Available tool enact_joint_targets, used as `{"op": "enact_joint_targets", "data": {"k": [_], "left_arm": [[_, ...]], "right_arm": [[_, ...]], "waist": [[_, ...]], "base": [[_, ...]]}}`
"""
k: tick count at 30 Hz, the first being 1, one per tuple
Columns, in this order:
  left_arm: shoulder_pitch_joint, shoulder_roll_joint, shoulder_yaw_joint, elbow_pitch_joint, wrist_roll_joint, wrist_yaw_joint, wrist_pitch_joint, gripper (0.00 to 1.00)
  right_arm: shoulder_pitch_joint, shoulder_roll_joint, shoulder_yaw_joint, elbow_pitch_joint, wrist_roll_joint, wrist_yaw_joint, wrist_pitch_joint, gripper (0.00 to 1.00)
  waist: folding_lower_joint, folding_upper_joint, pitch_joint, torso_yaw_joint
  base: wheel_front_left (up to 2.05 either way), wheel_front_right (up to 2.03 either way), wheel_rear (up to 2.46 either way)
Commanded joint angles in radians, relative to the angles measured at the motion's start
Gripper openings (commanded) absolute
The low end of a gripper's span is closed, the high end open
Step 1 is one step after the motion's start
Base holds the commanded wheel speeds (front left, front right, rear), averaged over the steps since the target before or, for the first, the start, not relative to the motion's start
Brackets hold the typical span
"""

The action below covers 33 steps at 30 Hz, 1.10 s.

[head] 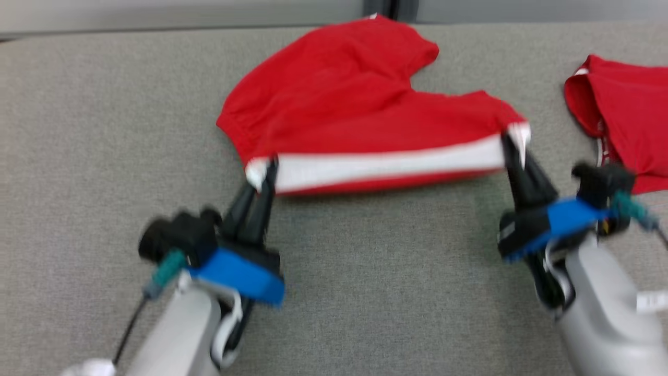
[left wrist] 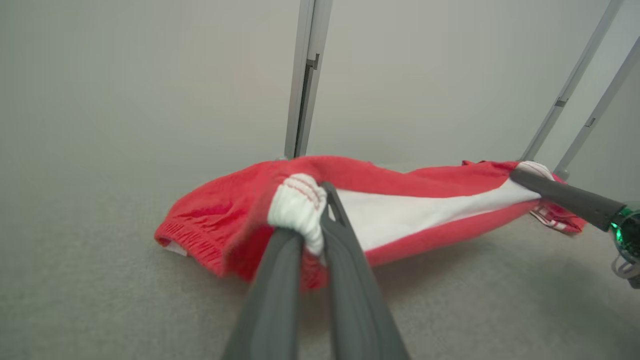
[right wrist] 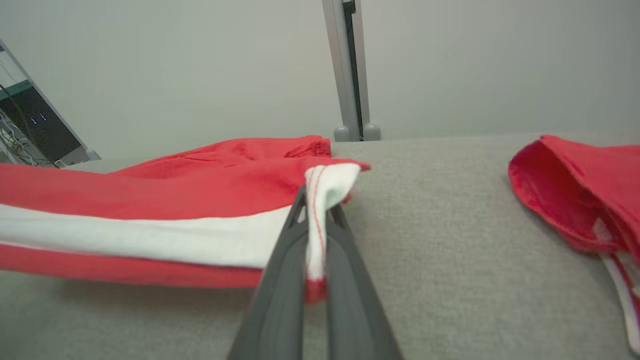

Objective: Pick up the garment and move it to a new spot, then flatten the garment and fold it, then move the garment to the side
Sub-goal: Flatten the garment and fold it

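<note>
The garment [head: 355,99] is a pair of red shorts with a broad white side stripe, lying on the grey cloth table with its near edge lifted and stretched between my two grippers. My left gripper [head: 263,175] is shut on the stripe's left end, where white cloth bunches over its fingers [left wrist: 280,260] in the left wrist view, next to the garment [left wrist: 395,215]. At the stripe's right end my right gripper [head: 514,143] is shut on the white hem, which stands pinched between its fingers [right wrist: 345,270] beside the garment [right wrist: 150,200].
A second red garment [head: 626,115] with white trim lies at the table's right edge, also as the second garment [right wrist: 575,200] right of my right gripper. A grey post [right wrist: 350,70] and a pale wall stand behind the table [head: 104,130]. Bare grey cloth spreads left and front.
</note>
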Motion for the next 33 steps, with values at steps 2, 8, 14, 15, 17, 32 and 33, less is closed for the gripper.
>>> {"op": "enact_joint_targets", "data": {"k": [2,8,14,15,17,32,33], "left_arm": [[0.105,0.008,-0.011,-0.035,0.009,-0.005,-0.004,0.00],[0.282,0.020,-0.079,-0.085,0.025,-0.004,-0.005,0.00],[0.395,0.026,-0.116,-0.138,0.019,0.009,0.004,0.00],[0.406,0.028,-0.122,-0.147,0.019,0.012,0.008,0.00],[0.419,0.029,-0.128,-0.158,0.017,0.015,0.012,0.00],[0.211,0.019,-0.101,-0.155,0.022,0.000,0.014,0.00],[0.187,0.017,-0.101,-0.145,0.022,-0.004,0.014,0.00]], "right_arm": [[0.126,-0.018,-0.008,-0.052,0.007,0.000,-0.004,0.00],[0.368,-0.021,-0.059,-0.181,0.014,0.000,0.011,0.00],[0.571,0.024,-0.158,-0.344,-0.011,0.001,0.070,0.00],[0.596,0.034,-0.174,-0.369,-0.016,0.001,0.084,0.00],[0.631,0.052,-0.201,-0.416,-0.027,0.001,0.107,0.00],[0.410,0.038,-0.231,-0.510,-0.103,0.001,0.289,0.00],[0.376,0.033,-0.232,-0.502,-0.105,0.001,0.298,0.00]], "waist": [[0.0003,0.0000,-0.040,-0.011],[0.0003,0.0000,-0.105,0.001],[0.0003,0.0000,-0.141,0.008],[0.0003,0.0000,-0.143,0.008],[0.0003,0.0000,-0.148,0.009],[0.0003,0.0000,-0.082,0.043],[0.0003,0.0000,-0.068,0.048]], "base": [[0.00,0.00,0.00],[0.00,0.00,0.00],[0.00,0.00,0.00],[0.00,0.00,0.00],[0.00,0.00,0.00],[0.00,0.00,0.00],[0.00,0.00,0.00]]}}
